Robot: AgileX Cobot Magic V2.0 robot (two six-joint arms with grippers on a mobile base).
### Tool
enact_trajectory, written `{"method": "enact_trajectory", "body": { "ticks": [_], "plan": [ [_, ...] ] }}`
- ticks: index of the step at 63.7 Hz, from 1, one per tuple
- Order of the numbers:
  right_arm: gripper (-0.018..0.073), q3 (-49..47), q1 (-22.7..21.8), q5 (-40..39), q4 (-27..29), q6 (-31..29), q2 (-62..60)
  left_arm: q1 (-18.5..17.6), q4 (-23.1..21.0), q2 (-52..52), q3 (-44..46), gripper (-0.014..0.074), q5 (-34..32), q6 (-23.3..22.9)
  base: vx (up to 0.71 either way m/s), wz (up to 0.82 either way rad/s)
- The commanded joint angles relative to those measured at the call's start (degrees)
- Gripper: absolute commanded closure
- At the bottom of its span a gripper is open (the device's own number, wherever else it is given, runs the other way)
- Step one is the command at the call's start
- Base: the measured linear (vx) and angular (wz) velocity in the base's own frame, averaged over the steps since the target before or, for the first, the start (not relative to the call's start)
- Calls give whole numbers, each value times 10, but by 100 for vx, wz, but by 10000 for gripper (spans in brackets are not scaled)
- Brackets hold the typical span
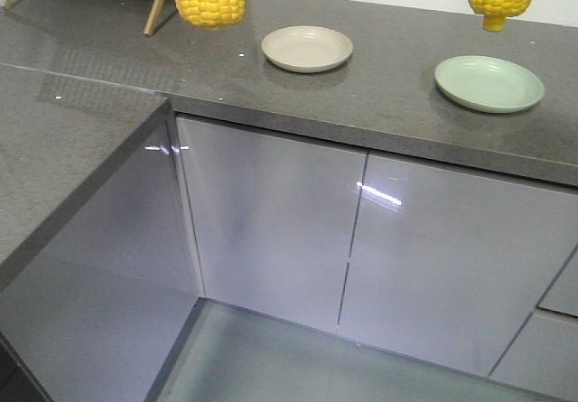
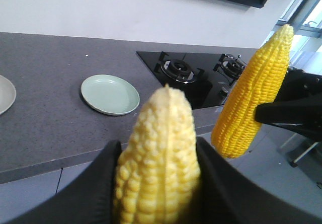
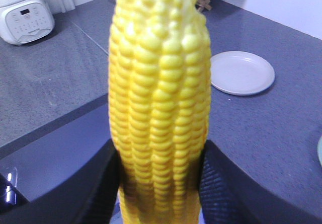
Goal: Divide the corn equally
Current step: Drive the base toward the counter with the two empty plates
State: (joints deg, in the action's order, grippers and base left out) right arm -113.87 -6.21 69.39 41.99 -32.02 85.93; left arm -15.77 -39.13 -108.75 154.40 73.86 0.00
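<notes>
You are lifting corn in both arms over the counter (image 1: 379, 104).
Your left jaws are gripping a pale cob (image 2: 158, 133) near the beige plate (image 1: 307, 48); your right jaws are gripping a deeper yellow cob (image 3: 158, 83) near the green plate (image 1: 489, 82).

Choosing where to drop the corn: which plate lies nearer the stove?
The pale green plate, next to the black hob; the beige plate sits farther off.
</notes>
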Motion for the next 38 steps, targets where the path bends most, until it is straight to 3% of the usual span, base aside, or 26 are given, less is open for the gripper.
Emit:
{"method": "enact_trajectory", "body": {
  "ticks": [1, 38],
  "plan": [
    [566, -16, -4, -33, 24, -4, -17, 0, -20, 23, 11, 603, -20, 0, -5, -26],
    [566, -16, -4, -33, 24, -4, -17, 0, -20, 23, 11, 603, -20, 0, -5, -26]
  ]
}}
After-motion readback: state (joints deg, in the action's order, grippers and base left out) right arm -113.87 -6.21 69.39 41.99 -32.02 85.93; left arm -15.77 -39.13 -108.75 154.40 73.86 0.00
